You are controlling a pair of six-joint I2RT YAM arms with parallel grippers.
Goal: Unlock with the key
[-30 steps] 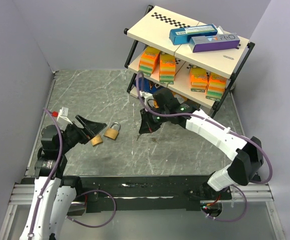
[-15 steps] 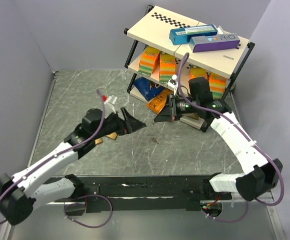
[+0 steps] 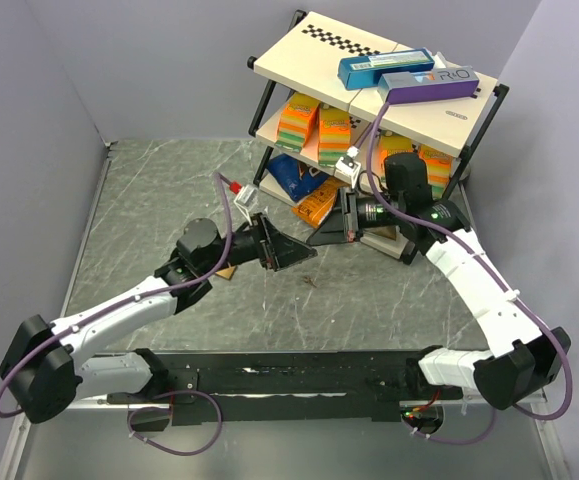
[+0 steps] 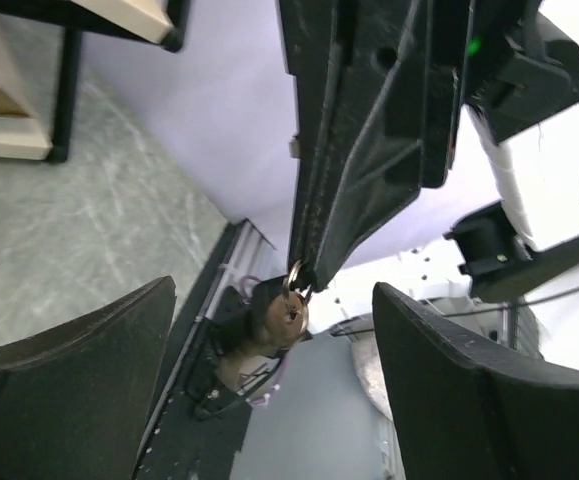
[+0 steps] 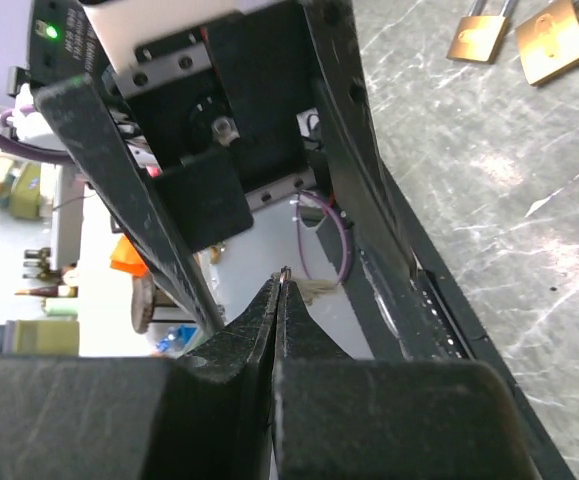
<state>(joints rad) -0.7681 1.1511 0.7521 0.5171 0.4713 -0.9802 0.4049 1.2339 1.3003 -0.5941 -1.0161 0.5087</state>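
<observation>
My right gripper (image 3: 314,238) is shut and held above the table, pointing left. The key (image 4: 291,312), tiny and brownish with a small ring, hangs from its shut tips in the left wrist view; in the right wrist view only a sliver of it (image 5: 285,272) pokes out between the fingers. My left gripper (image 3: 294,252) is open and faces the right one, its fingers (image 4: 79,370) either side of the key without touching it. Two brass padlocks (image 5: 479,35) (image 5: 552,40) lie on the table; in the top view one shows partly (image 3: 227,271) under my left arm.
A shelf rack (image 3: 369,90) with coloured boxes stands at the back right, just behind my right arm. Orange and blue packets (image 3: 314,205) lie at its foot. A small dark bit (image 3: 311,281) lies on the marble table (image 3: 169,190) below the grippers.
My left arm has swung from the far left to the centre, open. My right gripper has risen higher above the table and drawn back to the right, shut.
</observation>
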